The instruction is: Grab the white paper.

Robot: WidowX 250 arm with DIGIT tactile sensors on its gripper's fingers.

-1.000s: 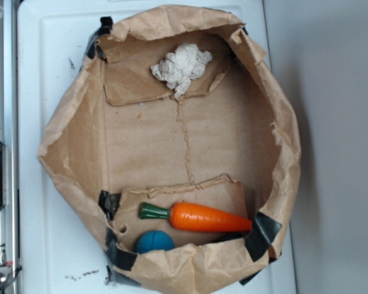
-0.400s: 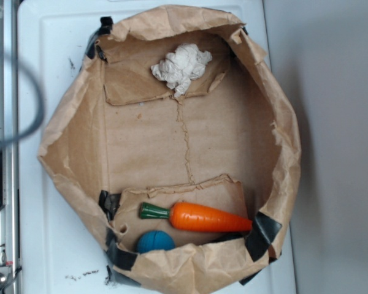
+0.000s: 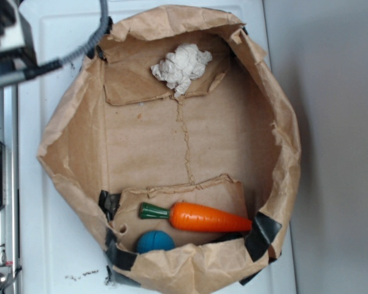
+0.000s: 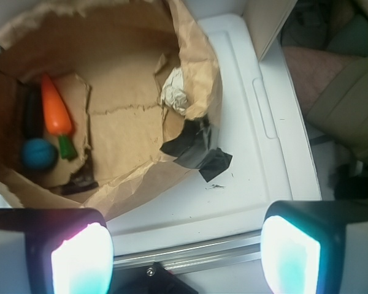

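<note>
The gripper [image 4: 187, 248] hangs with its two fingers [image 4: 81, 262] spread wide apart, empty, above the white lid [image 4: 251, 184] outside the brown paper bag [image 4: 196, 55]. Farther ahead, the white paper [image 4: 175, 90] lies inside the bag near one of its walls, well apart from the gripper

Bright, even light; perhaps slight softness.
</note>
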